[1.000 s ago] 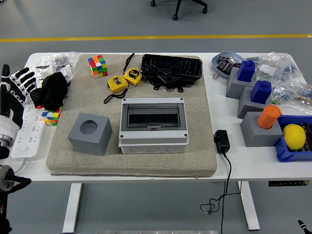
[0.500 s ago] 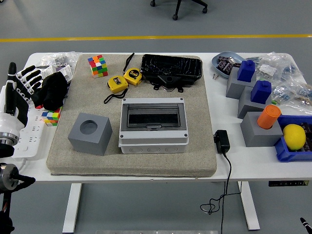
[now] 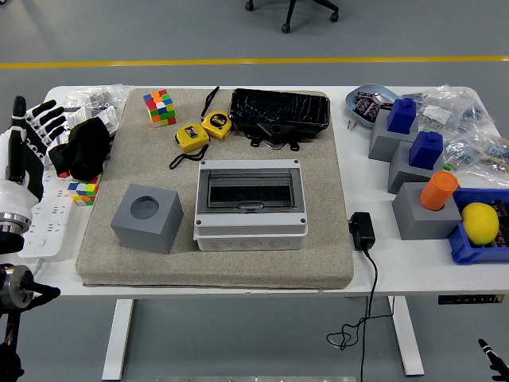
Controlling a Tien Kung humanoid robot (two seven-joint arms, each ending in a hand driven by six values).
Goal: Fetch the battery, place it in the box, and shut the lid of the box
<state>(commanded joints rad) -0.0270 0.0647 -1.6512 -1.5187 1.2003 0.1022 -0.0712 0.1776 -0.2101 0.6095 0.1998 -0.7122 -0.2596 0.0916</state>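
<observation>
Robot's left hand [image 3: 28,143] hovers at table's left edge, fingers spread, holding nothing, beside a black cloth [image 3: 82,147]. Step looks like reach for battery, not yet begun. Well to hand's right: gray junction box [image 3: 250,204] w/ clear lid down; beyond it, black wrapped pack [image 3: 279,111], prob. the battery. Next: reach across & grasp it. Right hand just seen at bottom right corner.
</observation>
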